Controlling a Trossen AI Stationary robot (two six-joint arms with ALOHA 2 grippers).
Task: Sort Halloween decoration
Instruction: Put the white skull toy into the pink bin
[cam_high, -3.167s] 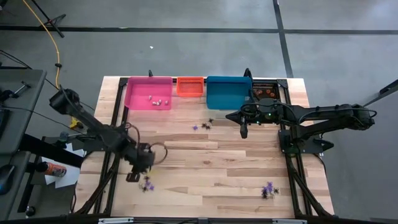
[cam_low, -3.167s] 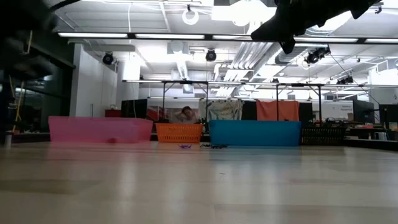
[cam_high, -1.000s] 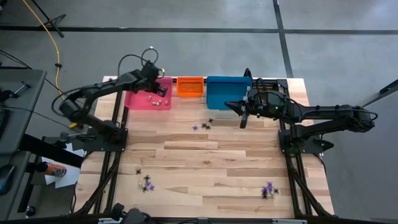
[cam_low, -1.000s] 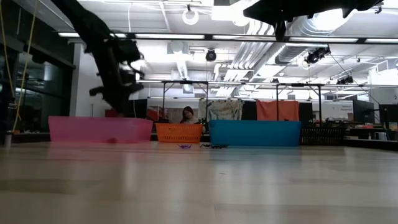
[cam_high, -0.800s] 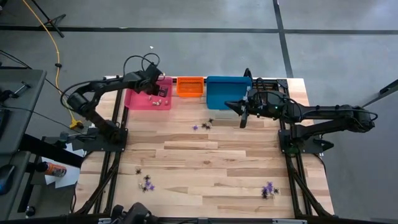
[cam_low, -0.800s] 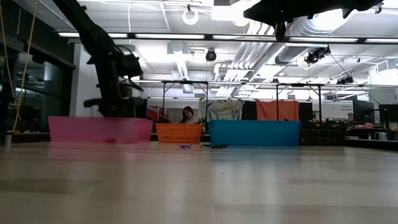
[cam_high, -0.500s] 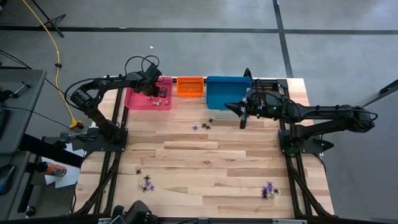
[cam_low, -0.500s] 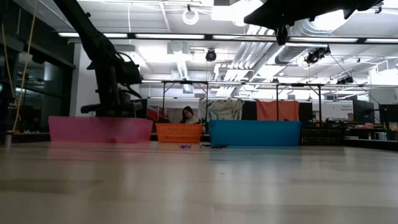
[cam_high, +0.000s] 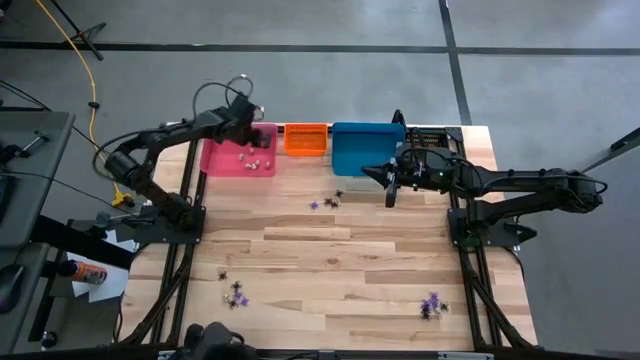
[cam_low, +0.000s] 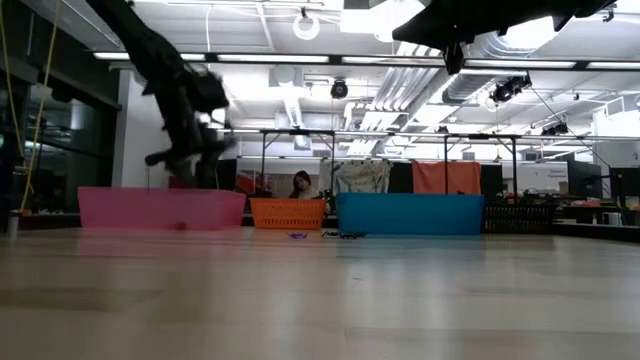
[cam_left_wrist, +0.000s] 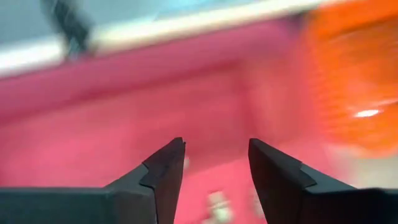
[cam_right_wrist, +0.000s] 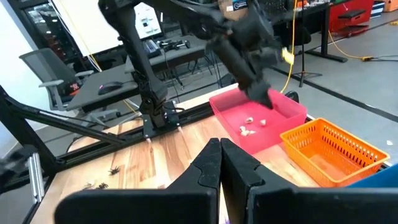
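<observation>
Left tool (cam_high: 247, 127) lifted above pink bin (cam_high: 215, 160), fingers now apart, empty; right tool (cam_high: 390, 187) closed.

Wood table (cam_high: 330, 260) w/ pink bin (cam_high: 238, 160), orange bin (cam_high: 306, 138), blue bin (cam_high: 365, 148), scattered trinkets (cam_high: 236, 294).

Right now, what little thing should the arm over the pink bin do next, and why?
Probably lift clear and swing back toward the loose trinkets near the table's front edge on its side. The left gripper hangs over the pink bin with its fingers apart and nothing between them, pale trinkets already lie in that bin, and that cluster is still unsorted.
</observation>
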